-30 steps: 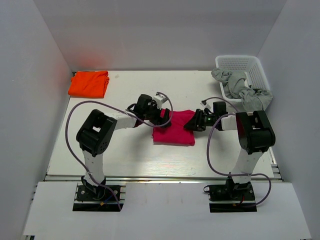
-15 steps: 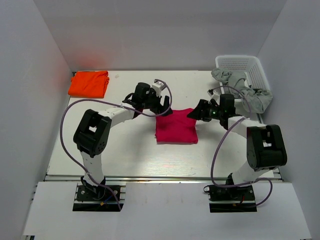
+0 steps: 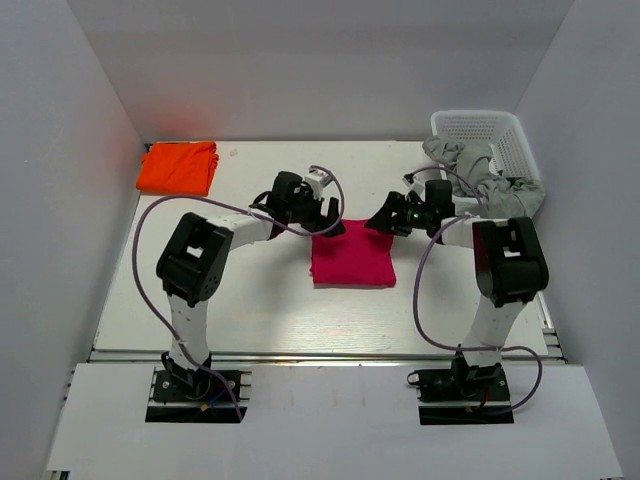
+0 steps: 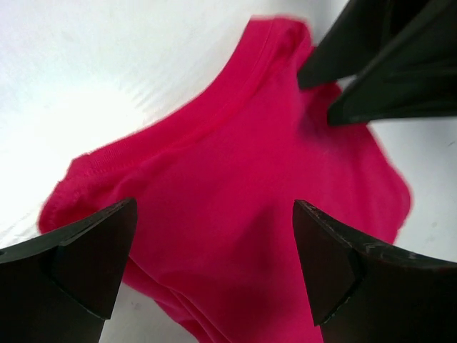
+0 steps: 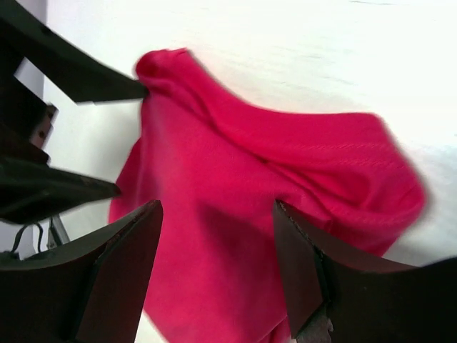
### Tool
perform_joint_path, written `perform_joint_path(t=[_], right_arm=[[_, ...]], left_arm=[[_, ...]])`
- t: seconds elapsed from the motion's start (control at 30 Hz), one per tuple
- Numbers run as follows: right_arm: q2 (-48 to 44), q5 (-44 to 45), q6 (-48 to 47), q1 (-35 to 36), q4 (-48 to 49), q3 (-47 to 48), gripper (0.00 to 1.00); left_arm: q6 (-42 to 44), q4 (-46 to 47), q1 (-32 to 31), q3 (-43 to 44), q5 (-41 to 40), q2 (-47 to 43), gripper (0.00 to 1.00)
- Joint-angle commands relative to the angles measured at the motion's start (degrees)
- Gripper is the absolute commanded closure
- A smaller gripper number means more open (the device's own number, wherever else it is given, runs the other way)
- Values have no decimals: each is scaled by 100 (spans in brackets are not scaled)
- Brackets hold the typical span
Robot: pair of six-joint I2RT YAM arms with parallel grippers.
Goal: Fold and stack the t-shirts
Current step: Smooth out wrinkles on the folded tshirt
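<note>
The magenta-red t-shirt (image 3: 352,258) lies folded into a small square at the table's middle. It fills the left wrist view (image 4: 243,214) and the right wrist view (image 5: 271,214). My left gripper (image 3: 328,226) is open and empty just above the shirt's far left corner. My right gripper (image 3: 380,222) is open and empty just above its far right corner. The bright orange t-shirt (image 3: 178,167) lies folded at the far left of the table, away from both grippers.
A white basket (image 3: 492,140) stands at the far right with grey cloth (image 3: 478,175) hanging over its rim. White walls close in the table on the left, back and right. Arm cables loop near both bases.
The shirt still lies flat as a square and has shifted slightly right. Both grippers have moved up to its far edge.
</note>
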Motion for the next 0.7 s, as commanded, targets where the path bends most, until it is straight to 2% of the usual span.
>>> perform_joint_path(t=[0.0, 0.13, 0.37, 0.5, 0.57, 0.6, 0.63, 0.67], right_arm=[[452, 114, 194, -51, 263, 348, 31], [847, 342, 466, -112, 411, 280, 31], [1286, 484, 800, -200, 570, 164, 31], [1096, 133, 696, -209, 676, 226, 31], [919, 149, 346, -165, 431, 410, 31], [570, 167, 179, -139, 360, 462, 25], [445, 158, 116, -122, 264, 480, 23], [183, 150, 63, -113, 254, 507, 10]], left_arm=[[141, 125, 45, 65, 380, 289, 1], [141, -251, 45, 355, 319, 842, 1], [141, -314, 291, 355, 248, 949, 2], [141, -261, 291, 547, 381, 809, 2], [80, -471, 291, 794, 311, 668, 1], [28, -559, 291, 1143, 136, 667, 1], [27, -647, 291, 1320, 65, 598, 1], [-77, -831, 291, 1488, 12, 536, 1]])
